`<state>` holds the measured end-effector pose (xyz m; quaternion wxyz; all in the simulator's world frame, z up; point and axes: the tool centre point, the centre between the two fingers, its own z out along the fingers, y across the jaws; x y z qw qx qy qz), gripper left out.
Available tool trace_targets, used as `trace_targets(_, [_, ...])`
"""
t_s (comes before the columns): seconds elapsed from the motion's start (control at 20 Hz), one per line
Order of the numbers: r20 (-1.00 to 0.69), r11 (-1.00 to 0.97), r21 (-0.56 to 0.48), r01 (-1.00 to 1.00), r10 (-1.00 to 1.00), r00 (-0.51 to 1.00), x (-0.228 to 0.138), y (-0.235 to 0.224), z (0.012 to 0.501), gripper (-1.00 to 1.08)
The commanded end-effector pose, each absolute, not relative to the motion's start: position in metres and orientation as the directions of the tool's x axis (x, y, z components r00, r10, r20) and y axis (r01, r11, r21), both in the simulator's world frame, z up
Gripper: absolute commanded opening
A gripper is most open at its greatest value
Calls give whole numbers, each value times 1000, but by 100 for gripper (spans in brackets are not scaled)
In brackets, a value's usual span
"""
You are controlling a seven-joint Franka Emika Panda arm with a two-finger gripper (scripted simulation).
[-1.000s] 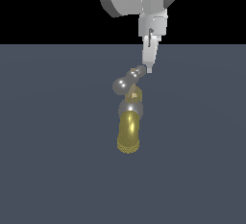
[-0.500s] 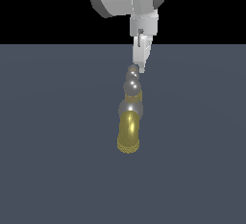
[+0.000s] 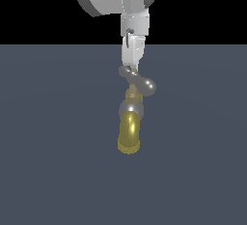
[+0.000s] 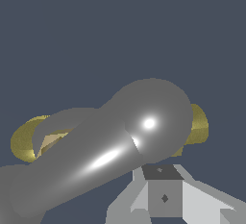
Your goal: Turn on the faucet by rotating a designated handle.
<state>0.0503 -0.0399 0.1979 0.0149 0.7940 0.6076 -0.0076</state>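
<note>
Brass-yellow spout on the faucet (image 3: 129, 134) is pointing down toward the camera in the exterior view, sitting on the flat grey-blue floor (image 3: 48, 147) right around the middle, with a silver collar above it. Up top you've got the handle (image 3: 138, 80), that glossy grey crossbar, sitting at a slant: one knob is up by the fingers and the other hangs lower toward the exterior view's right. Your gripper (image 3: 130, 67) is coming straight down from above, and its white fingertips look like they're touching the upper end of the bar. Honestly can't tell if the fingers are spread or pinched, they overlap from this angle. In the wrist view the handle (image 4: 110, 146) fills most of the picture, one big rounded knob right up against the gripper's (image 4: 166, 194) pale finger parts, with bits of brass peeking out behind it.
</note>
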Motion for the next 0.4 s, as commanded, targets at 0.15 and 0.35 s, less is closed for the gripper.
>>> trace_targets(0.15, [-4, -180, 1, 984, 984, 180, 38, 40, 199, -100])
trace_targets(0.35, [0, -170, 0, 985, 985, 170, 32, 59, 199, -100])
